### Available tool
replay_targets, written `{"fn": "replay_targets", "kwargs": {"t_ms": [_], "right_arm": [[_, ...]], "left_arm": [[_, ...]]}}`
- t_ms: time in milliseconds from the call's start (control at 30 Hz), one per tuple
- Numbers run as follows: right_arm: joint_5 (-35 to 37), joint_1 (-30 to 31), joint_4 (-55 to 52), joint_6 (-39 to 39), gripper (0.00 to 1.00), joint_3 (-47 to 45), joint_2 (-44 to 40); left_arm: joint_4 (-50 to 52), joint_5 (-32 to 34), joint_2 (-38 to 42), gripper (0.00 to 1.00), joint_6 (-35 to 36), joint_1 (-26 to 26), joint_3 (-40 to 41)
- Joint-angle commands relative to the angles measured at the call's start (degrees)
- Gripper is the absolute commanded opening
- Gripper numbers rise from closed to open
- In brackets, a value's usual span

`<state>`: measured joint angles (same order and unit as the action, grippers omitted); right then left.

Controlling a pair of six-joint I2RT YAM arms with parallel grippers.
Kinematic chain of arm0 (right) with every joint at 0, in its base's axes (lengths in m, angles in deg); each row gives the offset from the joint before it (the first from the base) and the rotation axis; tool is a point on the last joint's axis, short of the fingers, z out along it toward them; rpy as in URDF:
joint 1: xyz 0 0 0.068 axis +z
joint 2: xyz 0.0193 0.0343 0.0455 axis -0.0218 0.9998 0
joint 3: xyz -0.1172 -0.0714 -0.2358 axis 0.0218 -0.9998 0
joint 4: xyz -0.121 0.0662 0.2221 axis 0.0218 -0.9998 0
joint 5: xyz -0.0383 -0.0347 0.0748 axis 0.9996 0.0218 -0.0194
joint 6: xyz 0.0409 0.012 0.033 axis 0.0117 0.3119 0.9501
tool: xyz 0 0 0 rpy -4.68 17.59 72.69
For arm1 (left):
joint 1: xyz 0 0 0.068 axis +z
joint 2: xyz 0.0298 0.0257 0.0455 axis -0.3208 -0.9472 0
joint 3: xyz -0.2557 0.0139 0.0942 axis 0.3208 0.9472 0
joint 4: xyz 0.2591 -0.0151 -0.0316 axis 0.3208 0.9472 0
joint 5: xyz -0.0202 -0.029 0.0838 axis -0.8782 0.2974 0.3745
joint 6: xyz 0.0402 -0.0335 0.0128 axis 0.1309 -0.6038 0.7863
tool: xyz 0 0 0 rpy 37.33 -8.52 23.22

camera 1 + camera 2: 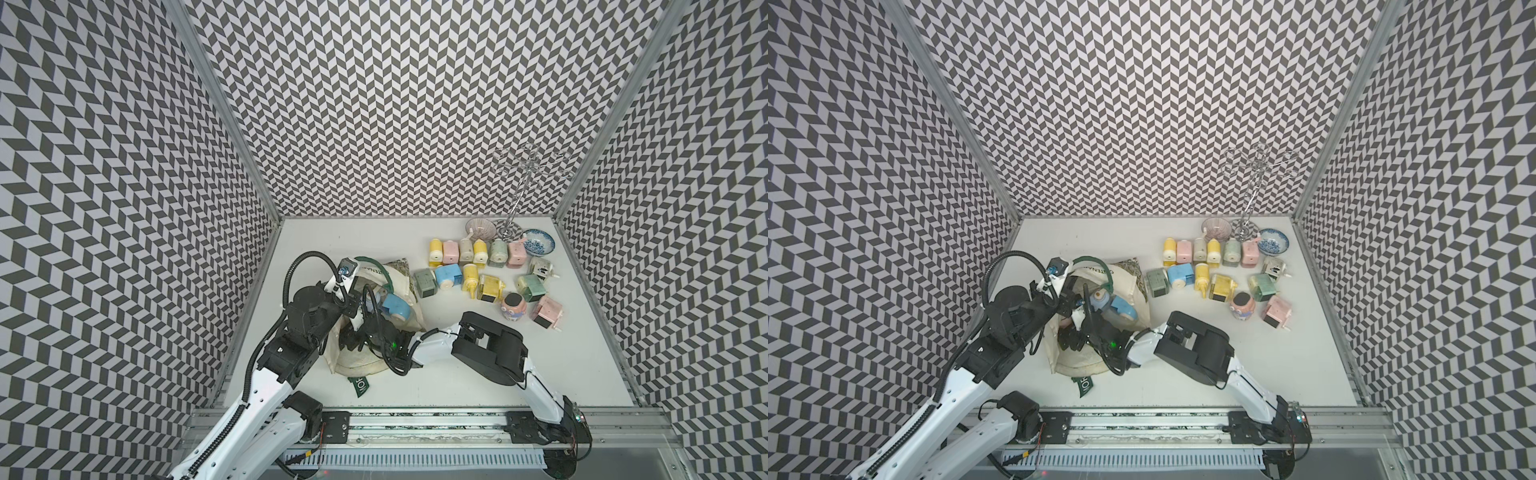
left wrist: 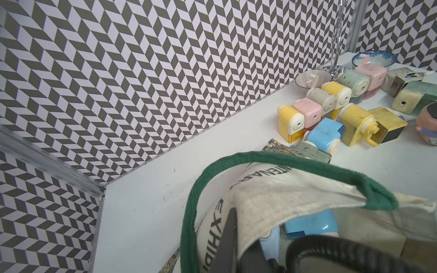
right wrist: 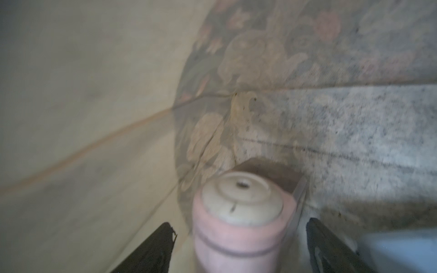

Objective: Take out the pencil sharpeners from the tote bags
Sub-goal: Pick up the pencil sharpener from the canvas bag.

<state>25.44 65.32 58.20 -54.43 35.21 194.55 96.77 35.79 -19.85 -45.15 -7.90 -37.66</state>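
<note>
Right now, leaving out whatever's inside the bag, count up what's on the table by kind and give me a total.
boxy pencil sharpeners: 13
round pink figure: 1
patterned bowls: 2
metal stand: 1
tote bag: 1
Total: 18

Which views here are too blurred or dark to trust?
Right wrist view: dim and blurred inside the tote bag; pink sharpener soft between the jaws of the open right hand. Left wrist view: set-out sharpeners sharp, near black cable defocused. Both top views: evenly lit, sharp.
</note>
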Motion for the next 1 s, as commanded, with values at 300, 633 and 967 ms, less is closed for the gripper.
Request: {"fn": "replay_targets", "kwargs": {"t_ms": [300,633,967], "right_arm": [[-0.2,-2.1,-1.8,2.5,0.82,7.6,6.0],[-6.4,-3.7,0.0,3.0,0.60,5.1,5.2],[-16.3,-4.0,-1.0,1.0,0.47,1.7,1.3]], "left_arm": [[-5.7,-0.5,1.4,0.00,-1.3,-0.8,-4.0],[-5.4,0.1,0.8,0.00,-1.1,-1.0,-3.9],[-5.2,0.5,0.4,0.00,-1.1,-1.1,-3.9]]}}
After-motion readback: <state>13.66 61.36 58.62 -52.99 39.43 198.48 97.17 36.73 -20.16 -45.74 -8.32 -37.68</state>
